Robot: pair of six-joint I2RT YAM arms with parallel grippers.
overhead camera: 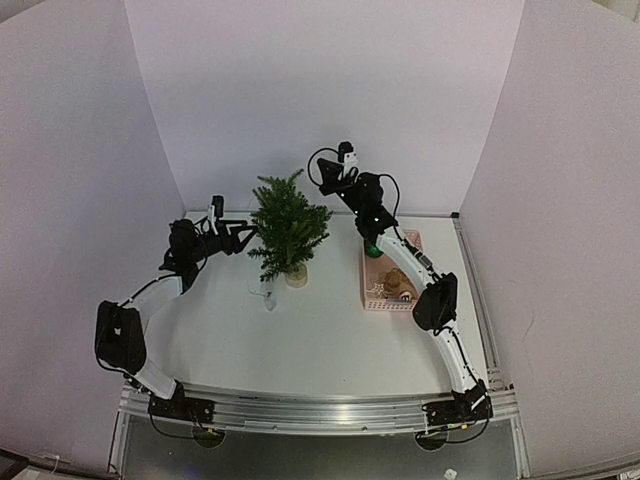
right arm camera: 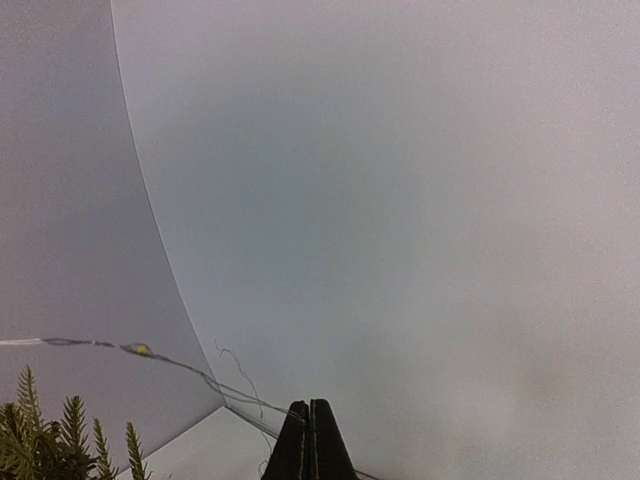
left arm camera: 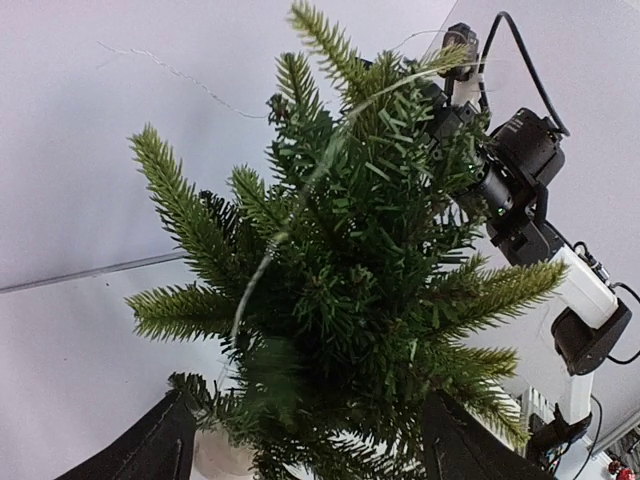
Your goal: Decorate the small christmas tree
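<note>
The small christmas tree (overhead camera: 288,228) stands on its pale base (overhead camera: 296,277) at mid-table. In the left wrist view the tree (left arm camera: 350,300) fills the frame, with a thin light-string wire (left arm camera: 330,150) draped across its branches. My left gripper (overhead camera: 243,236) sits at the tree's left side. Its jaws are open (left arm camera: 310,400), a lower branch lies between the fingers, and nothing is gripped. My right gripper (overhead camera: 328,178) is raised above and right of the treetop. It is shut (right arm camera: 311,403) on the wire (right arm camera: 200,375), which carries a small yellow bulb (right arm camera: 140,349).
A pink basket (overhead camera: 408,240) holding ornaments lies to the right of the tree, under the right arm. A green ball (overhead camera: 372,250) rests at its far end. A small white object (overhead camera: 265,295) lies on the table by the tree's base. White walls enclose the table.
</note>
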